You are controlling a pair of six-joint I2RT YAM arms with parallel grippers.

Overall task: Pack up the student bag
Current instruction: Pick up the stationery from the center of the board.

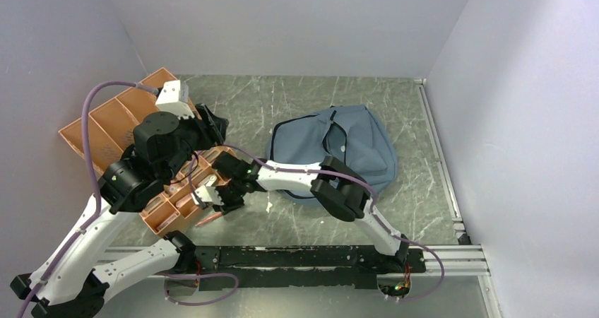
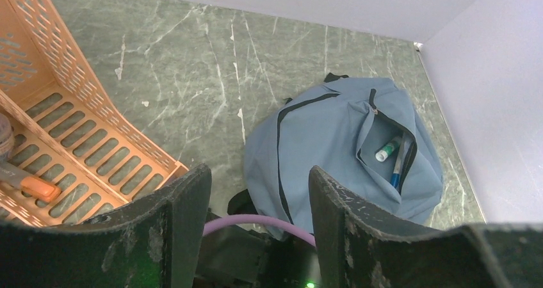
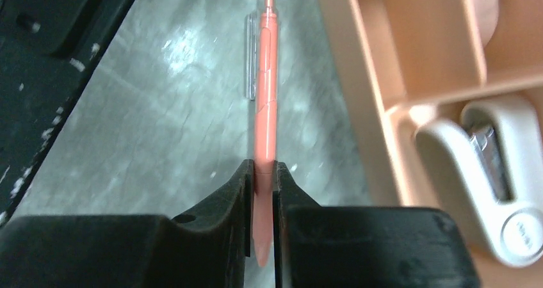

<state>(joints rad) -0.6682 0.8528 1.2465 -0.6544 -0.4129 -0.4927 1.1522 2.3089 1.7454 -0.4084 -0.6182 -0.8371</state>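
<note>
Green marbled surface (image 1: pixel 297 99) carrying all.
Mid-surface, toward right edge: student bag (image 2: pixel 326 141) lying flat, pocket unzipped, marker (image 2: pixel 388 150) and blue pen (image 2: pixel 398 166) already inside. Packing partly done.
At left edge: orange tray (image 1: pixel 92 131), more left in compartments: orange-handled tool (image 2: pixel 38 187), white stapler-like item (image 3: pixel 493 173).
Left gripper (image 2: pixel 256 179) over tray's right side, fingers apart, empty.
Right gripper (image 3: pixel 262 173) just beside tray, fingers clamped on orange pen (image 3: pixel 266 89). Probably next into bag.

- Tray (image 2: pixel 96 109): clipped at left edge of my left wrist view; middle under left arm (image 1: pixel 159 145) from above.
- Orange-handled tool (image 2: pixel 37 187): runs off frame, unidentifiable.
- Bag (image 2: pixel 320 141): near edge behind my left gripper (image 2: pixel 256 185); pocket items (image 2: pixel 388 150) half buried.
- Grey item (image 3: pixel 448 141): clipped right.
- Pen (image 3: pixel 265 109): barrel partly hidden in right gripper (image 3: pixel 261 166).
</note>
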